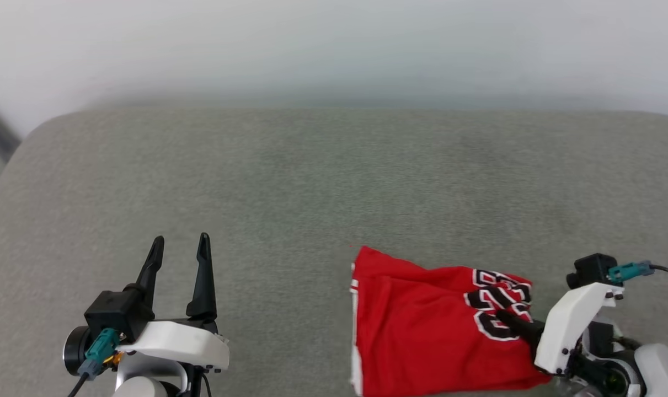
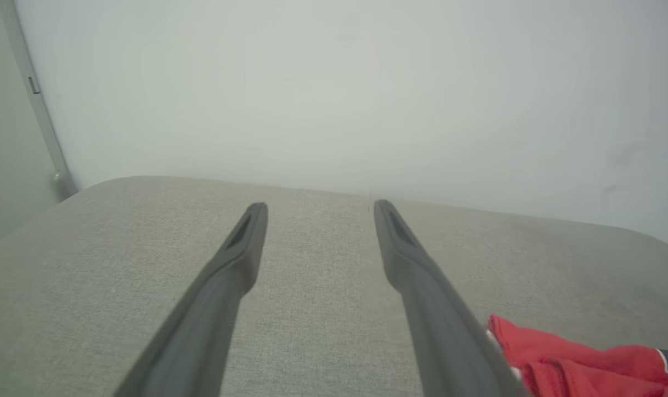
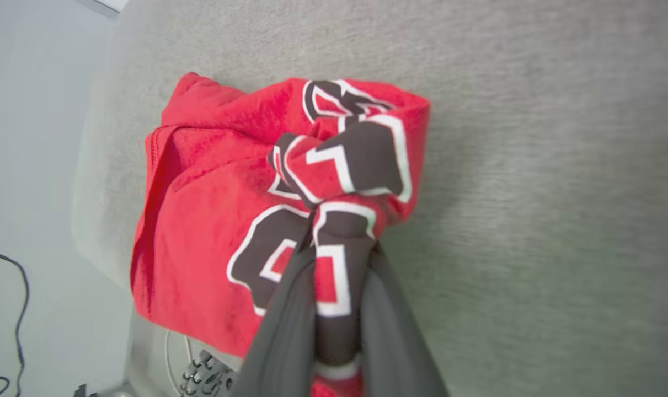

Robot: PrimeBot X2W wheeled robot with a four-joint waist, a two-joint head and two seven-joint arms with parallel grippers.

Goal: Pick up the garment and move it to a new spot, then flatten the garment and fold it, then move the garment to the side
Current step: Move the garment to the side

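The garment (image 1: 422, 325), a red jersey with black white-outlined numbers, lies crumpled at the near right of the grey cushion (image 1: 311, 182). My right gripper (image 1: 504, 318) reaches into its right side from the lower right and is shut on a bunched fold of the printed cloth. In the right wrist view the fabric of the garment (image 3: 212, 204) is pinched between the two dark fingers of the right gripper (image 3: 339, 251). My left gripper (image 1: 180, 245) stands open at the lower left, well clear of the cloth; between its spread fingers (image 2: 240, 259) lies bare cushion. A red corner of the garment (image 2: 576, 358) shows at the lower right there.
A pale wall (image 1: 334, 44) rises behind the cushion's far edge. The cushion's rounded left corner (image 1: 41, 127) drops off at the far left. A black cable (image 3: 14, 309) hangs on the floor side beyond the cushion's near edge.
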